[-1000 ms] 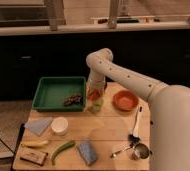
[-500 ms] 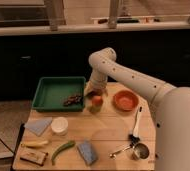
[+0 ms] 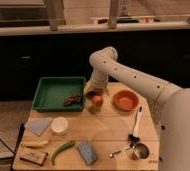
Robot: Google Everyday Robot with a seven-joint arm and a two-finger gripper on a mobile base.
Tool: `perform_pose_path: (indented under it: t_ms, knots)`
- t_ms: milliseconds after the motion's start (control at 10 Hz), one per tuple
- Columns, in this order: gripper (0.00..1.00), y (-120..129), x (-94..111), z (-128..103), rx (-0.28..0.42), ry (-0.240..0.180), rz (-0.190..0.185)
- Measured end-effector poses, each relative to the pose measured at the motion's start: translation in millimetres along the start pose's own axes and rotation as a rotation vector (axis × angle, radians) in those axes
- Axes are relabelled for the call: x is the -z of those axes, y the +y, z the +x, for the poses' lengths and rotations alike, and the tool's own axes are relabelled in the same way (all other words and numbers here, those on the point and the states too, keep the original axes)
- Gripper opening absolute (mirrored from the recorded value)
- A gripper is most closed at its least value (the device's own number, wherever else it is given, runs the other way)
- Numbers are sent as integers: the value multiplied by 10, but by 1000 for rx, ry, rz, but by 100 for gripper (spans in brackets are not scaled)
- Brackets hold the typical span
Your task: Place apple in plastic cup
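Note:
The apple [image 3: 97,100], small and red-orange, sits at the top of the plastic cup [image 3: 96,107]. Only a pale sliver of the cup shows under it, near the back middle of the wooden table [image 3: 108,135]. My gripper [image 3: 95,91] hangs just above the apple on the white arm that comes in from the right. It is open, and nothing is between its fingers. I cannot tell whether the fingertips still touch the apple.
A green tray [image 3: 44,86] holding a brown item stands left of the cup, and an orange bowl [image 3: 125,100] stands to its right. Nearer me are a white container [image 3: 59,125], a blue sponge [image 3: 87,151], a green pepper [image 3: 62,150], a steel cup [image 3: 139,150] and a long spoon [image 3: 136,125].
The gripper was low over the cup and has risen, uncovering the apple, which stays in place at the cup.

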Motion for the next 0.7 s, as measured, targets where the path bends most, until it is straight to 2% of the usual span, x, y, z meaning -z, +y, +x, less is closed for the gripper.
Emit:
perform_pose_path:
  t_ms: [300, 700]
  knots:
    - [77, -31, 75, -13, 4, 25, -13]
    - [77, -42, 74, -14, 6, 27, -15]
